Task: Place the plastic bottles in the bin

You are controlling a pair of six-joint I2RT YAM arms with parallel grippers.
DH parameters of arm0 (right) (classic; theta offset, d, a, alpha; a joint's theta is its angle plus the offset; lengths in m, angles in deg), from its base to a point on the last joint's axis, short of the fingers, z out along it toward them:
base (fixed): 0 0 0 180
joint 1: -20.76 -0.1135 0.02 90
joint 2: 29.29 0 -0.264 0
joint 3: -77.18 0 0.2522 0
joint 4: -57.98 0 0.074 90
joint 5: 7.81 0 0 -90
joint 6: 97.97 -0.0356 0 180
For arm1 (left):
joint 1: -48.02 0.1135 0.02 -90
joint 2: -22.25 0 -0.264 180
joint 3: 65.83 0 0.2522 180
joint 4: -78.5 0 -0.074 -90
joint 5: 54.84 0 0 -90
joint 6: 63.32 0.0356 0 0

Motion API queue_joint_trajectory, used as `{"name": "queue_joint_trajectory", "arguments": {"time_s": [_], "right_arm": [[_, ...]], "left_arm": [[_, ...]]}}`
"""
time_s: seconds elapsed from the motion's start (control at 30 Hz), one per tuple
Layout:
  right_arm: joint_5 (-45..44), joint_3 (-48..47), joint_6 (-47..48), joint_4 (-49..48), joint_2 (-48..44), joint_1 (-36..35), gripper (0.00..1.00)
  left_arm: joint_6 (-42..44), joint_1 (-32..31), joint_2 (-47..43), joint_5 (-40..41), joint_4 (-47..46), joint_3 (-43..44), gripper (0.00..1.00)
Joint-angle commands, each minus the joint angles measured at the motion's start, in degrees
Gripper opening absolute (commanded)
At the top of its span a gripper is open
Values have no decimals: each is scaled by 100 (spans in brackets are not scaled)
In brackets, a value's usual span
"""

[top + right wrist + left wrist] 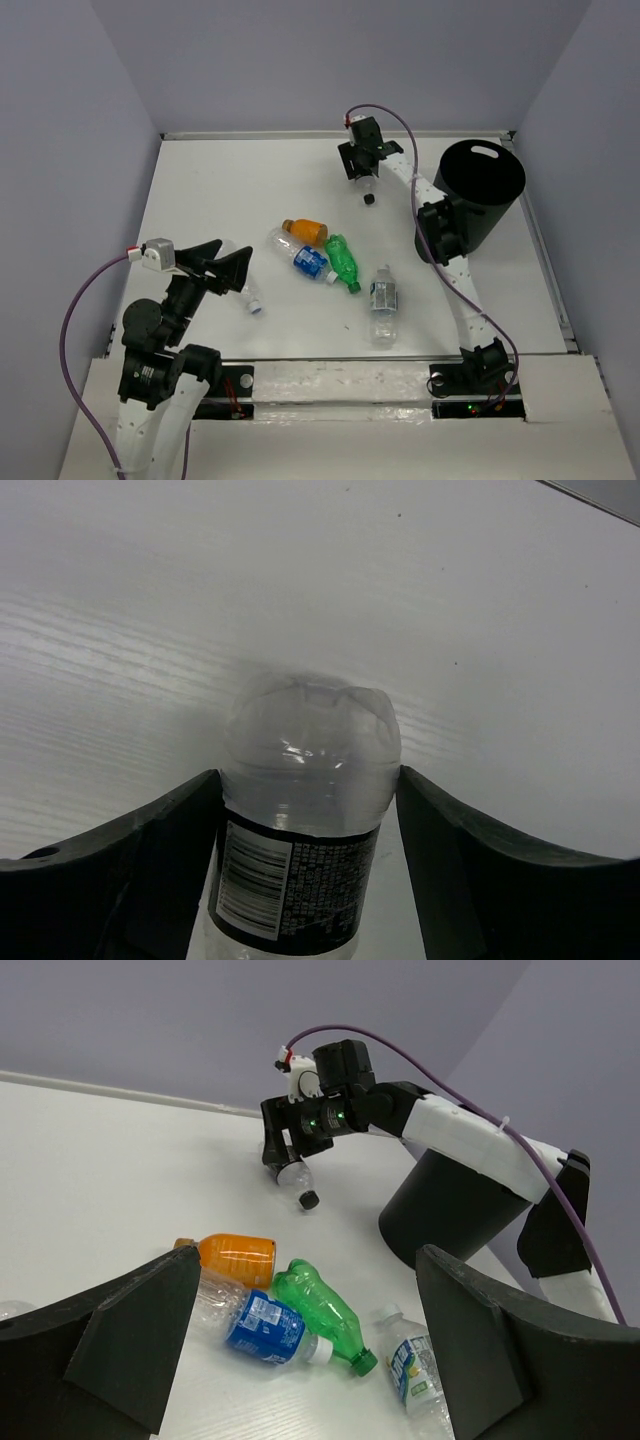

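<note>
Right end effector (364,176), bottle (367,188) cap nearward

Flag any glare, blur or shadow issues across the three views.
Top external: even light, soft shadows under the bottles, no glare. Left wrist: scene sharp, left claw dark and featureless at the bottom. Right wrist: streaky reflections on the table beside the clear bottle, soft shadow around its end, right claw edges slightly blurred.

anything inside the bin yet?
Top view: the bin shows only its black inside, with no bottle visible in it. The inside is too dark to make out the floor, and the left wrist view shows just the outer wall, so it's not certain.
</note>
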Motion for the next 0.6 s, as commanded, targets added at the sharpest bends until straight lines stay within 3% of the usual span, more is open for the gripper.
{"name": "queue_joint_trajectory", "arguments": {"time_s": [0.0, 0.1, 0.23, 0.47, 0.57], "right_arm": [[268, -179, -174, -205, 72, 15, 70], [286, 67, -244, -363, -86, 15, 51], [347, 269, -280, -582, -455, -125, 36], [822, 480, -736, -1241, -2053, -433, 36], [735, 1400, -764, -1757, -3309, -433, 34]], "left_arm": [[98, -15, 65, -27, -209, 161, 99], [106, -15, 39, -27, -209, 161, 99], [98, -24, 30, -27, -209, 161, 99], [71, -24, 30, 8, -217, 143, 99], [71, -24, 4, -18, -226, 134, 99]]}}
